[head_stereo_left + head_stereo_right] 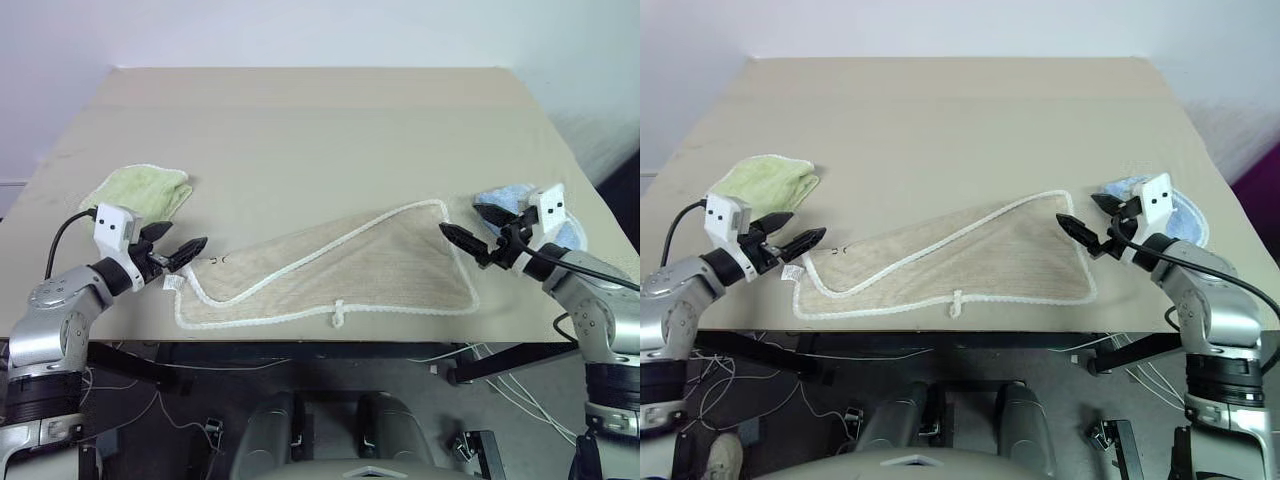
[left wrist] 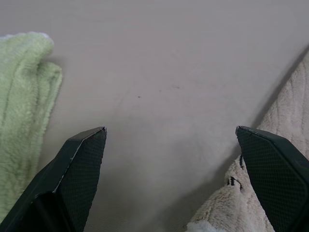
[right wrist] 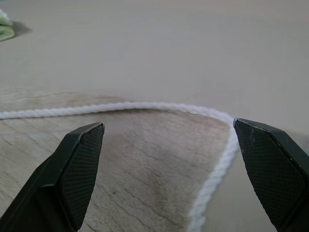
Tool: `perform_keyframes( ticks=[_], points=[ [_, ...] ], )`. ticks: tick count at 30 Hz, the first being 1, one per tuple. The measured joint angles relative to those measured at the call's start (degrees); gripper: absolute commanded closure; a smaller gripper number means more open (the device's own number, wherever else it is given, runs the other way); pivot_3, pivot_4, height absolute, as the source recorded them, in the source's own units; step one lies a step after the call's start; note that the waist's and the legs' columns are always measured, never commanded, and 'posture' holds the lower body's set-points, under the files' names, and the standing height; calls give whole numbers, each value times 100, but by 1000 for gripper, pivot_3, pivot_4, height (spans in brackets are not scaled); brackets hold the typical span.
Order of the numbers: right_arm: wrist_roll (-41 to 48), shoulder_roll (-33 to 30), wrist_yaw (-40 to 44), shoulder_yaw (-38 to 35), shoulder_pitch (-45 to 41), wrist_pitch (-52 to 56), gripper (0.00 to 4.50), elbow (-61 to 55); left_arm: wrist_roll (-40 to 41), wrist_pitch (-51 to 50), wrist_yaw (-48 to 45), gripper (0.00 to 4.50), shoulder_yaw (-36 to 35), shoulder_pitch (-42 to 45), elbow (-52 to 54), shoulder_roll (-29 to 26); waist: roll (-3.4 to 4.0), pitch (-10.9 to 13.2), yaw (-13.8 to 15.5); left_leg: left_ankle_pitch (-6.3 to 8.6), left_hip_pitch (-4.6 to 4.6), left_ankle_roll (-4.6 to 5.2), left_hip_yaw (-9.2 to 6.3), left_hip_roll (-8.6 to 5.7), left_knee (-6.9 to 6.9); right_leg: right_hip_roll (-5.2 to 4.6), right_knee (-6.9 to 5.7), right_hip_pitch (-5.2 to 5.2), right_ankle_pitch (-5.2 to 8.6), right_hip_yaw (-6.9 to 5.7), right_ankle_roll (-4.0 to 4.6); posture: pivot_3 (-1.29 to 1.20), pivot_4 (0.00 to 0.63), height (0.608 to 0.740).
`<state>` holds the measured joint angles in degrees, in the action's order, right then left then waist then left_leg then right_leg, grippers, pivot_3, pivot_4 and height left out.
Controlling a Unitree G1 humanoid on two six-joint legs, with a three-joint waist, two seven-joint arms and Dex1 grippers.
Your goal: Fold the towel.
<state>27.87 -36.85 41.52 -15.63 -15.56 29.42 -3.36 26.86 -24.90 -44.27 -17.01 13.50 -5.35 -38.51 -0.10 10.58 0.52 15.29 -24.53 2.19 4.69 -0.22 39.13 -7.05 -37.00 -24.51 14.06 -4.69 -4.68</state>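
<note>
- Your beige towel [image 1: 370,275] lies spread on the tan table [image 1: 320,130], close to the near edge and between your two arms.
- It is not squared up: the far edge, trimmed in white cord, runs on a slant from the low left corner up to a raised corner on the right, and a fold or overlap shows along that slant.
- A small white loop tag [image 1: 339,314] sits on the towel's near edge, about at the middle, right by the table edge.
- Your left gripper [image 1: 178,251] hangs just beside the towel's left corner with its two black fingers spread wide and nothing between them. In the left wrist view, one finger [image 2: 275,169] stands over the towel's edge and the other [image 2: 79,169] over bare table.
- A small light-green towel [image 1: 140,192] lies bunched on the table just beyond your left gripper, apart from the beige one.
- Your right gripper [image 1: 478,232] hovers at the towel's raised right corner, fingers also spread and empty. In the right wrist view, the corded corner [image 3: 219,121] curves between the two fingertips; you cannot tell whether they touch the cloth.
- A small light-blue towel [image 1: 510,198] sits crumpled on the table behind your right gripper, partly hidden by it.
</note>
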Motion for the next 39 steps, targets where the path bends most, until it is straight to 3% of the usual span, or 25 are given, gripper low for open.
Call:
perform_keyframes(
  ticks=[12,32,39],
  points=[
    [-12,158,-18,150,-78,-25,0,-27,-34,53,-2,18,166,55,-20,133,1,0,-16,0,-1,0,0,0,-3,0,2,-3,0,0,0,0,150,701],
    [-16,432,-283,240,78,-298,0,-136,-236,587,-1150,18,496,449,-487,-132,1,2,-30,2,-10,2,1,0,-10,-1,11,-10,0,0,2,0,150,701],
    [-65,447,-313,292,82,-362,0,-136,-547,1818,-2678,18,807,-271,-119,-1107,12,7,-134,2,-19,1,1,0,-24,-3,27,-39,1,1,15,0,150,701]
  ],
)
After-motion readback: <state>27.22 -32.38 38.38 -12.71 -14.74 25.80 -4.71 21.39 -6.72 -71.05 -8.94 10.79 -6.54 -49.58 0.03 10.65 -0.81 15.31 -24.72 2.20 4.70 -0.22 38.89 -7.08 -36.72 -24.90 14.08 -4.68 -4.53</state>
